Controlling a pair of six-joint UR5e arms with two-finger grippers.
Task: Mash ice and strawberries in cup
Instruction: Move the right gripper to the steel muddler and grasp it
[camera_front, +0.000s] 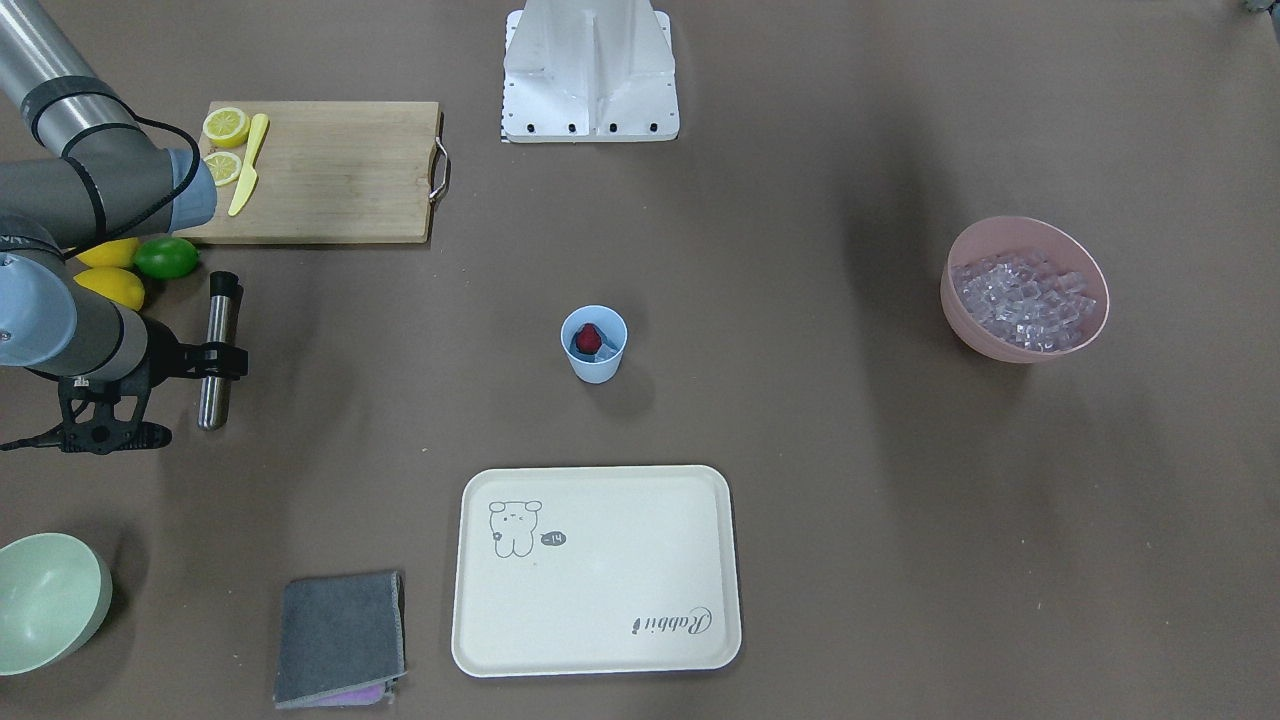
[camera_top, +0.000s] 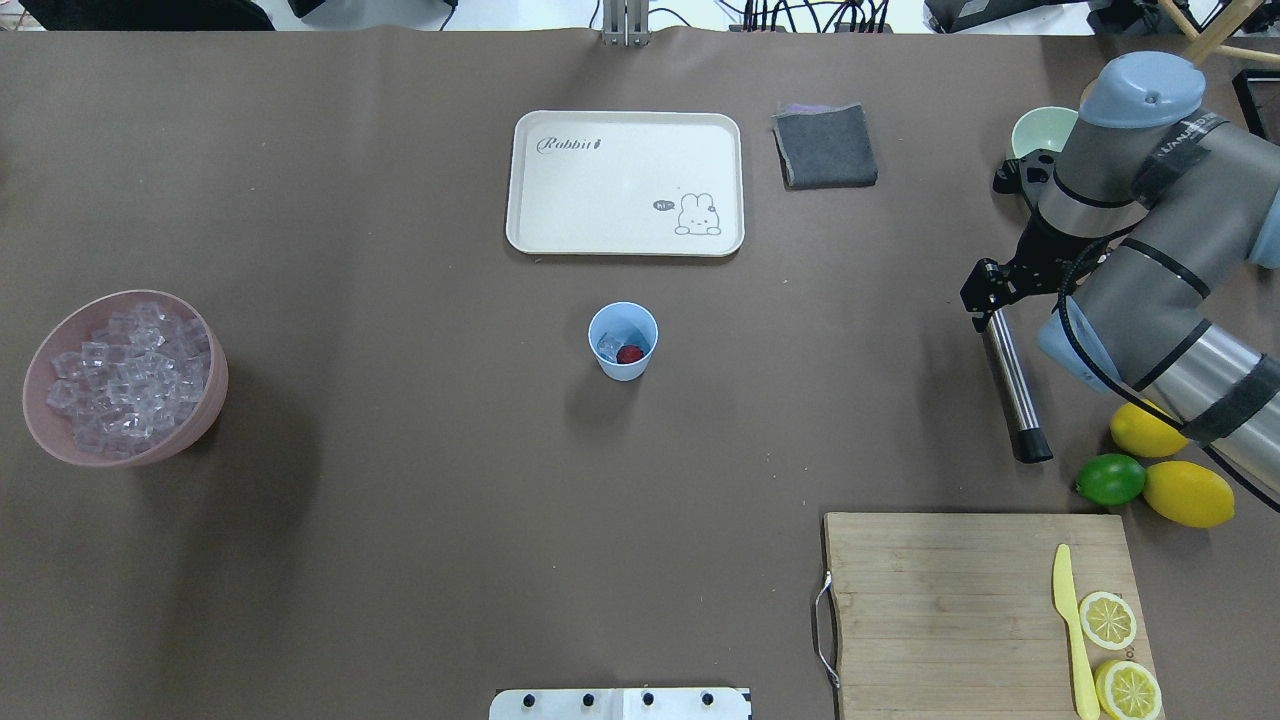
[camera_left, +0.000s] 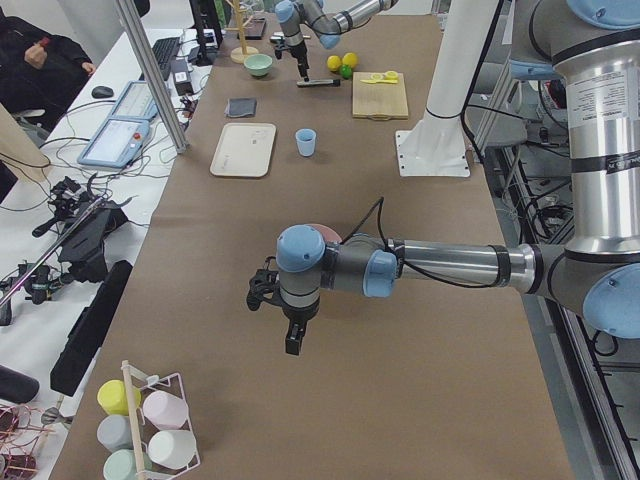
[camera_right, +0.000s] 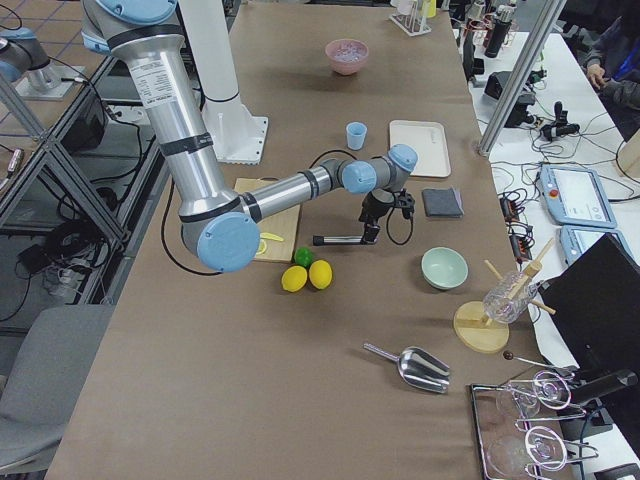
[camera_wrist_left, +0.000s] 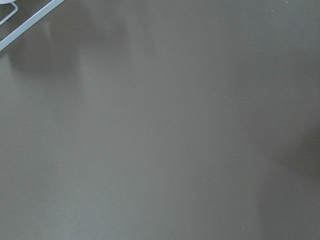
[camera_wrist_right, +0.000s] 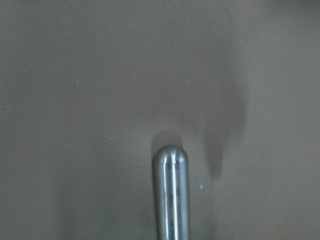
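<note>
Cup (camera_top: 622, 342) stands upright, mouth up. A strawberry (camera_top: 630, 354) and some ice (camera_top: 609, 347) are seen inside; nothing looks mashed yet. Tray (camera_top: 600, 200) lies near the cup, on its side away from the robot.

Muddler (camera_front: 218, 320) lies below the open right gripper (camera_front: 214, 362), well apart from the cup on the cup's robot-right side. Its long axis is about level, running toward and away from the robot with the black cap robot-side. That puts it roughly square to the cup's vertical axis.

Judged: the tool has to be tipped upright and carried robot-left over the cup mouth before any pressing.

Left gripper (camera_left: 292, 335) is placed farther from the cup, beyond the pink bowl (camera_top: 215, 390). Its jaw state cannot be told. Right arm is judged nearer and not yet tooled.
</note>
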